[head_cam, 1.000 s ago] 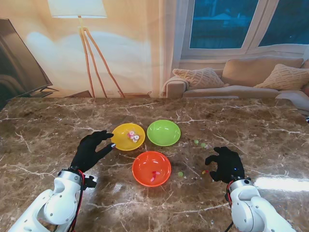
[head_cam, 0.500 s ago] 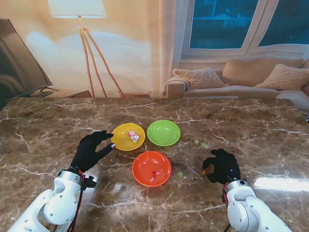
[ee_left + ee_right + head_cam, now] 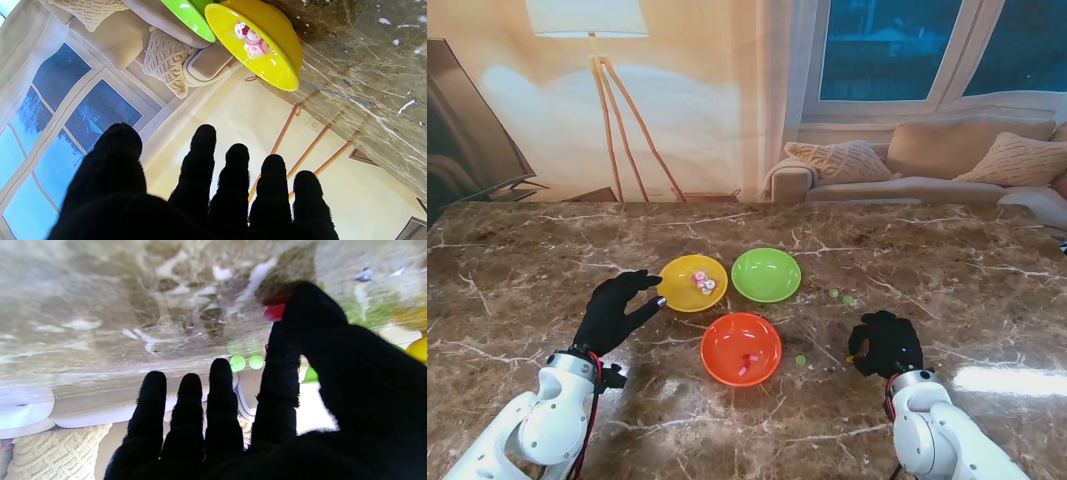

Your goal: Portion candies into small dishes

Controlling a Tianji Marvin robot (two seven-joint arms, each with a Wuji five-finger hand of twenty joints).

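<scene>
Right hand (image 3: 885, 344) pinches a red candy (image 3: 274, 312); left hand (image 3: 615, 310) empty, fingers spread. Green dish (image 3: 766, 274) unfilled; green candies (image 3: 841, 297) remain on tabletop (image 3: 987, 270).

Past my brown marble table (image 3: 517, 260) there's a cream wall (image 3: 707, 100), a wooden tripod floor lamp (image 3: 607, 90), a beige sofa with knitted cushions (image 3: 927, 165) and dark blue windows (image 3: 887, 48).
</scene>
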